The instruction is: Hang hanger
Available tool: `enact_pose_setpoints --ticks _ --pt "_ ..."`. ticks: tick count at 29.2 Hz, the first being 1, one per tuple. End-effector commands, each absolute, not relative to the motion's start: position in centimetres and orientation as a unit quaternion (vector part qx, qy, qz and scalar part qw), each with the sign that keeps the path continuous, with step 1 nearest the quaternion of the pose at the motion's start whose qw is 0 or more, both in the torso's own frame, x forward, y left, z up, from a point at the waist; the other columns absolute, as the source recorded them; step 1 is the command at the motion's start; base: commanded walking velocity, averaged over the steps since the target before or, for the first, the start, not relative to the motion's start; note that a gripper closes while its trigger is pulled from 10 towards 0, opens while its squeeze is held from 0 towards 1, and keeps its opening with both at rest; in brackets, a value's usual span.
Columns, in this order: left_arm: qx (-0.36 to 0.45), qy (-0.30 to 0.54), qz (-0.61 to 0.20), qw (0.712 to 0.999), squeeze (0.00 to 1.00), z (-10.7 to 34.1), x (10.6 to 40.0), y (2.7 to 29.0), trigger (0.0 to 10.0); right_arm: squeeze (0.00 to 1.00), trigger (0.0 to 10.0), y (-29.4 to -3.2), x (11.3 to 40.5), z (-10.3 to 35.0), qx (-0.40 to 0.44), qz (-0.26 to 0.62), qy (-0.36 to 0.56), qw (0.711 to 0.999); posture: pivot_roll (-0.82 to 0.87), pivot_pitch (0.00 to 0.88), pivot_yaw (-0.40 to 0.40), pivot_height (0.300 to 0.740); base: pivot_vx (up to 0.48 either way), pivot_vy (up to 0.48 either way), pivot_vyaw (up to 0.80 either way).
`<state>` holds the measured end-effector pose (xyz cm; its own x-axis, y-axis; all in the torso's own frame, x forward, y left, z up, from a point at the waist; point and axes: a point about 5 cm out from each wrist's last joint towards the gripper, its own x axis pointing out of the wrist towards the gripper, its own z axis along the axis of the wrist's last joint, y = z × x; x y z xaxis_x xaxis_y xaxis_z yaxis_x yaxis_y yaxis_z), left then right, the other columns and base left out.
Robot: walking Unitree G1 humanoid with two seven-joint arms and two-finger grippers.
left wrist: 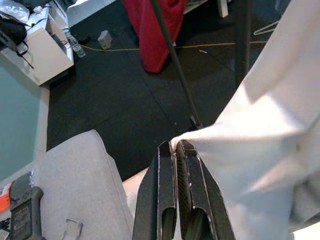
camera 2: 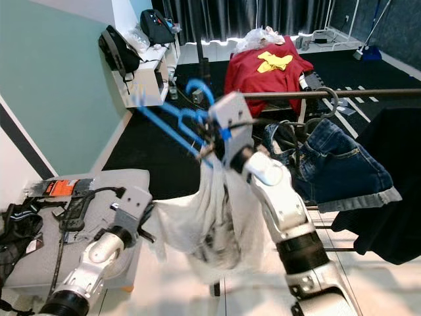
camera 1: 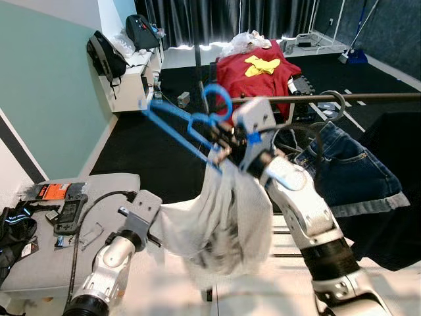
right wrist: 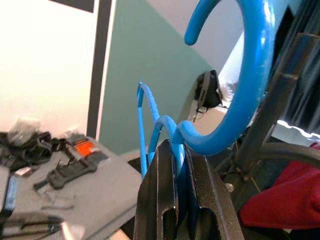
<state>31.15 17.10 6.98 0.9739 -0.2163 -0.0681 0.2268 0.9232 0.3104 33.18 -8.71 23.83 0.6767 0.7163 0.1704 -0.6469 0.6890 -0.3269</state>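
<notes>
Blue plastic, the hanger (camera 1: 191,122) was raised just left of the dark rail's (camera 1: 368,97) end in the left eye view, a white garment (camera 1: 220,220) drooping from it. Our right gripper (camera 1: 222,146) had it at the neck. In the left wrist view our left gripper's (left wrist: 176,146) jaws were closed on the cloth's corner. In the right wrist view the jaws were clamped below the hook (right wrist: 250,75). We judged the hanger light and stiff, the cloth soft; the neck suited holding. No writing was legible.

wall (camera 1: 52,85): teal | floor (camera 1: 151,151): black | curtains (camera 1: 223,16): dark
</notes>
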Motion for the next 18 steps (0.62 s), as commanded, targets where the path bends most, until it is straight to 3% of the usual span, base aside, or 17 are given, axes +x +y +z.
enact_pose_setpoints --ticks 1,5,6,8,9,10,11,12,13,16,17,18 --pt "0.151 0.003 -0.093 0.984 0.0 7.6 31.2 18.0 0.0 0.0 0.0 -8.3 32.5 23.8 -0.118 0.408 -0.145 0.894 -0.06 0.008 0.036 0.74 0.0 0.0 0.0" --pt "0.161 0.005 -0.117 0.98 0.0 7.7 30.7 18.5 0.0 0.0 0.0 -9.8 31.9 22.5 -0.146 0.452 -0.113 0.873 -0.06 0.004 0.037 0.74 0.0 0.0 0.0" --pt "0.184 0.002 -0.153 0.971 0.0 7.7 30.2 18.3 1.7 0.0 0.0 -10.8 31.8 22.1 -0.161 0.463 -0.097 0.866 -0.06 0.004 0.035 0.74 0.0 0.0 0.0" --pt "0.191 -0.001 -0.175 0.966 0.0 7.7 29.6 18.5 2.0 0.0 0.0 -12.3 32.2 22.0 -0.176 0.448 -0.087 0.872 -0.06 0.004 0.024 0.74 0.0 0.0 0.0" --pt "0.191 -0.001 -0.175 0.966 0.0 7.7 29.6 18.5 2.0 0.0 0.0 -12.3 32.2 22.0 -0.176 0.448 -0.087 0.872 -0.06 0.004 0.024 0.74 0.0 0.0 0.0" --pt "0.144 -0.02 -0.149 0.978 0.0 8.3 29.6 19.1 0.0 0.0 0.0 -13.6 32.7 22.0 -0.184 0.434 -0.08 0.878 -0.06 0.004 0.017 0.74 0.0 0.0 0.0" --pt "0.077 -0.046 -0.084 0.992 0.0 9.1 29.7 20.1 3.5 0.0 0.0 -14.6 33.0 22.0 -0.185 0.417 -0.077 0.886 -0.06 0.003 0.009 0.74 0.0 0.0 0.0" --pt "0.018 -0.065 -0.05 0.996 0.84 9.6 29.7 20.4 10.0 0.0 0.0 -15.4 33.3 22.1 -0.181 0.406 -0.076 0.893 -0.05 0.002 0.006 0.74 0.0 0.0 0.0" --pt "-0.005 -0.075 -0.037 0.997 1.0 9.7 29.6 20.4 10.0 0.0 0.0 -15.8 33.3 22.1 -0.175 0.4 -0.076 0.896 -0.05 0.002 0.005 0.74 0.0 0.0 0.0" --pt "0.003 -0.072 -0.045 0.996 1.0 9.5 29.5 19.9 10.0 0.0 0.0 -16.0 33.4 22.2 -0.168 0.396 -0.078 0.899 -0.05 0.0 0.004 0.74 0.0 0.0 0.0" --pt "0.021 -0.065 -0.063 0.996 0.96 9.2 29.5 19.2 10.0 0.0 0.0 -16.0 33.4 22.3 -0.161 0.394 -0.082 0.901 -0.05 0.001 0.003 0.74 0.0 0.0 0.0" --pt "0.035 -0.058 -0.074 0.995 0.82 9.0 29.4 18.7 10.0 0.0 0.0 -16.0 33.5 22.4 -0.156 0.394 -0.084 0.902 -0.05 0.001 0.003 0.74 0.0 0.0 0.0"
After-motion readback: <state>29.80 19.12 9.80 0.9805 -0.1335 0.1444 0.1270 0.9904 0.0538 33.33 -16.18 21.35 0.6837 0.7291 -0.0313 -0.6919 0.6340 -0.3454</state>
